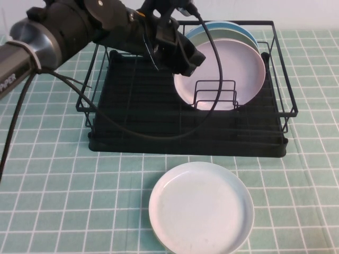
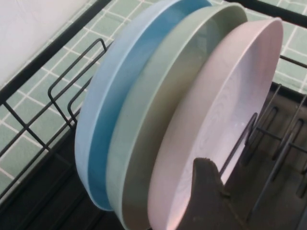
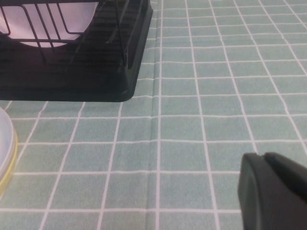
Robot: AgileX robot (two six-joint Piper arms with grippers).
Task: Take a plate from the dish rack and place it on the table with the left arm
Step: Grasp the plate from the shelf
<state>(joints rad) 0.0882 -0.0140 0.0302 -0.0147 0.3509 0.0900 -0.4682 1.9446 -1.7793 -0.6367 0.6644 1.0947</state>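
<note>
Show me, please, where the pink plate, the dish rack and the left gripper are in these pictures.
the pink plate [image 1: 228, 69]: high view, bare centre of its face.
the dish rack [image 1: 185, 143]: high view, front part of its black drain tray.
the left gripper [image 1: 194, 56]: high view, tip by the plate's edge; the right gripper is out of that view.

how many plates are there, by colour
pink-lavender plate: 1, front of the dish rack, left gripper at its rim
pale green plate: 1
blue plate: 1
white plate: 1, on the table
right gripper parked
Total: 4

White plate [image 1: 201, 207] probably blocking front table [image 1: 63, 211]
</note>
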